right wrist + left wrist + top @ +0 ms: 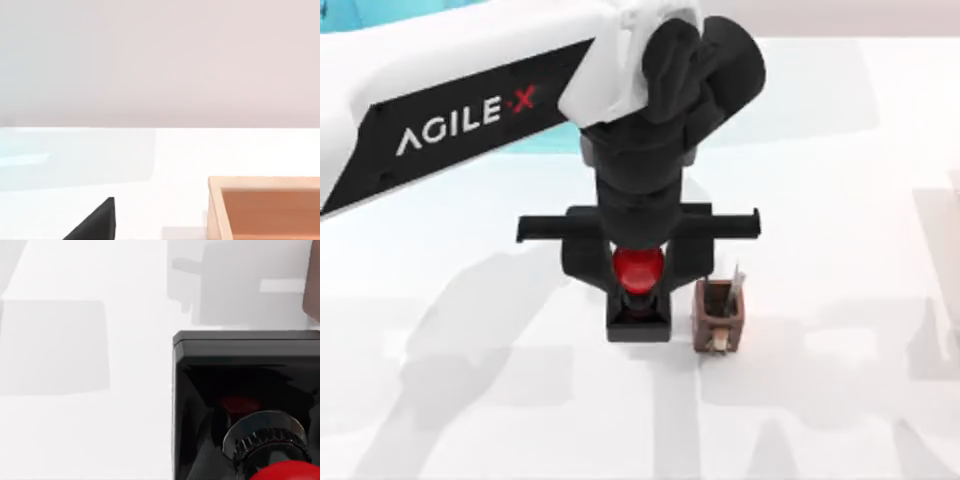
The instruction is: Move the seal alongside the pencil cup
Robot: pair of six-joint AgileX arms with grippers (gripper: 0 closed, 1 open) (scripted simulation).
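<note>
Top view: left gripper, jaws closed on the seal by its red knob, at 9 o'clock just beside the pencil cup. Likely rigid, bottom-heavy, glossy knob slippery; grip the knob's neck.

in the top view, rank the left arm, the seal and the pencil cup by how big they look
1. Left arm, by far the largest, though it sits nearer the camera, which inflates it.
2 and 3. Seal and pencil cup look about alike; the left gripper covers part of the seal, so I won't rank them.
</note>
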